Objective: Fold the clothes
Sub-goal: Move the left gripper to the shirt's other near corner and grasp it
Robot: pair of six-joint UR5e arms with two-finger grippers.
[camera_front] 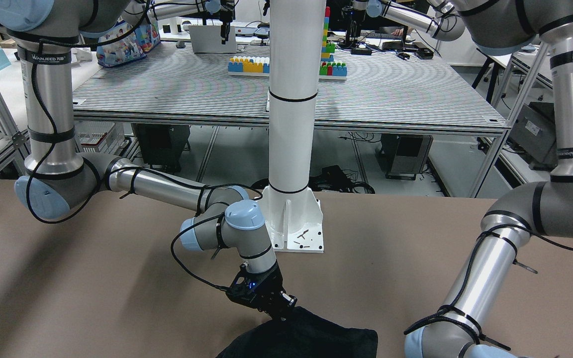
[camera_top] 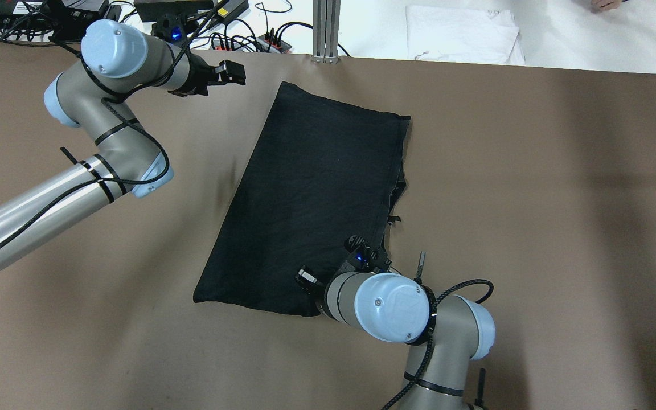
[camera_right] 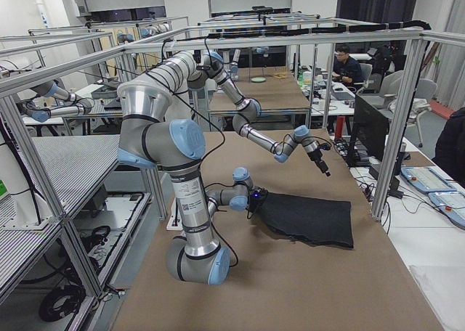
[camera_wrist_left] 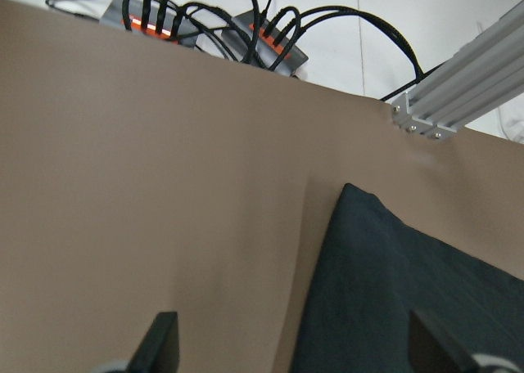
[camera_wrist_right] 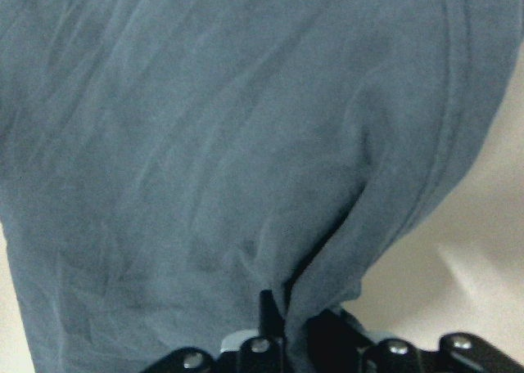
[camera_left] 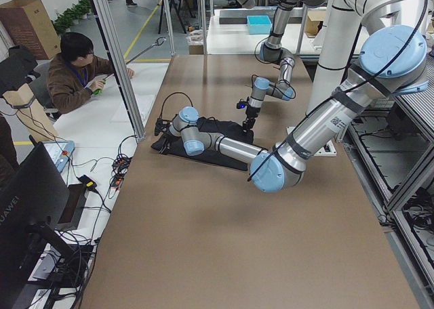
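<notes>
The black garment (camera_top: 316, 193) lies folded in a long slanted rectangle on the brown table (camera_top: 533, 199). It also shows in the front view (camera_front: 306, 338) and the left wrist view (camera_wrist_left: 409, 291). My right gripper (camera_top: 362, 256) is at the garment's near right corner and is shut on a pinch of its hemmed edge. The right wrist view shows the fabric (camera_wrist_right: 246, 144) gathered between the fingers of the right gripper (camera_wrist_right: 286, 324). My left gripper (camera_top: 231, 74) hovers open and empty just left of the garment's far corner. Its fingers stand wide apart in the left wrist view (camera_wrist_left: 295, 344).
The white post's base plate (camera_front: 299, 223) stands on the table behind the garment. A folded white cloth (camera_top: 462, 34), power strips with cables (camera_top: 237, 42) and an aluminium post (camera_top: 326, 28) lie beyond the table's far edge. An operator (camera_left: 74, 72) sits beside the table.
</notes>
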